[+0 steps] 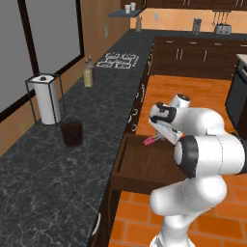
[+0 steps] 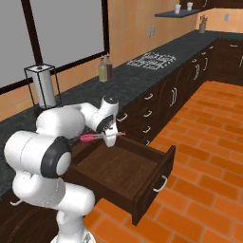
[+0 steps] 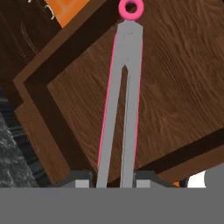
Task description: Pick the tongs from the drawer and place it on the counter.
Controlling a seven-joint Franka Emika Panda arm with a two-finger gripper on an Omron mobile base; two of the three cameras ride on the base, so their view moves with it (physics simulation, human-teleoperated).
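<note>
The drawer [image 2: 142,163] stands pulled out and open-topped, its wooden floor bare, so the way up and out is free. On the surface [image 1: 58,173] beside it, a dark cup [image 1: 72,132] and a paper-towel holder [image 1: 45,99] stand near the wall side; a bottle [image 1: 89,73] stands farther along. A broad stretch of bare surface lies between the cup and the drawer edge.

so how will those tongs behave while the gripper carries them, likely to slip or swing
The tongs look thin, so probably light and no strain for the gripper. They are pinched around the middle with an end sticking out on each side, so they may pivot or droop. The two long slim arms could flex a little if knocked on the drawer.
</note>
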